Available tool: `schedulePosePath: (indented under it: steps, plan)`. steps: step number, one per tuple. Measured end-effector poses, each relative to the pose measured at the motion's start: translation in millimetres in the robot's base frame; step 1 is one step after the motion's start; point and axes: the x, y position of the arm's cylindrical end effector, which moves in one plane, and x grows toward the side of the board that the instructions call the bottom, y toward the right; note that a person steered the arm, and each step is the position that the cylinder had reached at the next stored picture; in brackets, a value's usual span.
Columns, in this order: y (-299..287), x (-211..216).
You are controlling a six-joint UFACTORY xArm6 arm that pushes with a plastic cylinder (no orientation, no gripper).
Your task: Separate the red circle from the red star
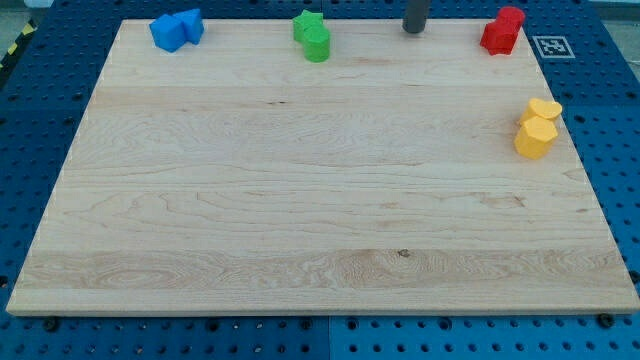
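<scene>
Two red blocks sit pressed together at the view's top right corner of the wooden board (300,200). One red block (511,19) is nearer the top edge and the other red block (495,39) is just below and left of it. I cannot tell which is the circle and which is the star. My dark rod comes down at the board's top edge, and my tip (413,32) rests left of the red pair, with a clear gap between them.
Two blue blocks (176,29) touch at the top left. Two green blocks (314,37) touch at the top middle, left of my tip. Two yellow blocks (537,127) touch near the right edge. A blue pegboard (620,120) surrounds the board.
</scene>
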Motion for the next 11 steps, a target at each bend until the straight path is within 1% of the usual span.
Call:
schedulePosePath:
  steps: [1, 2, 3, 4, 5, 6, 9, 11]
  plan:
    - [43, 46]
    - [138, 82]
    - [205, 72]
    - [204, 37]
    - [170, -23]
    - [163, -38]
    - [103, -30]
    - [91, 25]
